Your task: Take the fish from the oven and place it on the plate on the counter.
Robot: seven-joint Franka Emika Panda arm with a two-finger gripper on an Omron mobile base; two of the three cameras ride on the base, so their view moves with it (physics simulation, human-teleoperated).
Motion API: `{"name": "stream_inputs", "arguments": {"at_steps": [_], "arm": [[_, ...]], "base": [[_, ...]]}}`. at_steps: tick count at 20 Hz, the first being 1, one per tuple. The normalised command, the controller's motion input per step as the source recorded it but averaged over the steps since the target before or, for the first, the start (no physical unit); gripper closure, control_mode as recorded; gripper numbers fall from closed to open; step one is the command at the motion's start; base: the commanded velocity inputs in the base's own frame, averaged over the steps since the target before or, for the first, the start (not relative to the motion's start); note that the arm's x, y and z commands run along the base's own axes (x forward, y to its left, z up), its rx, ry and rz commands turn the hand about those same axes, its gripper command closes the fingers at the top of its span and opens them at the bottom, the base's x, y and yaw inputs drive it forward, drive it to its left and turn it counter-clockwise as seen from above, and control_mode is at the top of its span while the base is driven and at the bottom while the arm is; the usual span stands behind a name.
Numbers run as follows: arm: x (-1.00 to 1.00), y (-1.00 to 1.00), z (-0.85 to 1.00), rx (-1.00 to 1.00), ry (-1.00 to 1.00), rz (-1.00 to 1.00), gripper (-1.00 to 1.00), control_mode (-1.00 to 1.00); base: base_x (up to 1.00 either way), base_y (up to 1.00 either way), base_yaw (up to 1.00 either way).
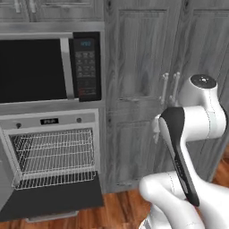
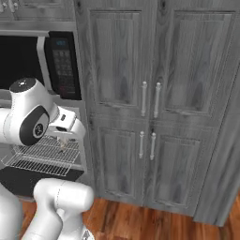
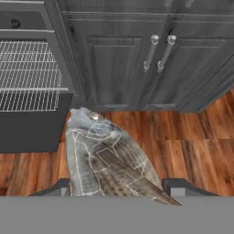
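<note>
The fish [image 3: 103, 157] sits between the jaws in the hand view, its head pointing away from the camera over the wooden floor [image 3: 183, 137], with a dark finger tip [image 3: 176, 186] at each side of its body; the jaws are clamped on it, held fairly wide by its girth. It is out of the oven [image 1: 51, 154], whose door [image 1: 49, 199] hangs open and whose wire racks [image 1: 53, 152] are bare. The fish looks light but probably slick and tapering, so I judge a hold across the thick mid-body, as here, safer than one nearer the tail, where it might slide out; its body seems stiff enough not to droop. The left base view gives the whole oven front, the microwave [image 1: 49, 67] above it and the arm's elbow, but the fish is hidden there. The right base view shows the hand [image 2: 63, 123] beside the oven's edge and the tall cabinet doors [image 2: 150, 108]; a small shape under the hand may be the fish, too small to tell.
</note>
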Motion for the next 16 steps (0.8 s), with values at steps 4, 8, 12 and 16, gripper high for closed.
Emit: {"name": "stream_inputs", "arguments": {"at_steps": [4, 8, 12, 16], "arm": [[0.0, 0.0, 0.0, 0.0, 0.0, 0.0, 1.0, 1.0], [0.0, 0.0, 0.0, 0.0, 0.0, 0.0, 1.0, 1.0], [0.0, 0.0, 0.0, 0.0, 0.0, 0.0, 1.0, 1.0], [0.0, 0.0, 0.0, 0.0, 0.0, 0.0, 1.0, 1.0]], "base": [[-0.66, -0.02, 0.51], [-0.41, -0.21, 0.84], [-0.11, -0.07, 0.97], [0.0, 0.0, 1.0]]}}
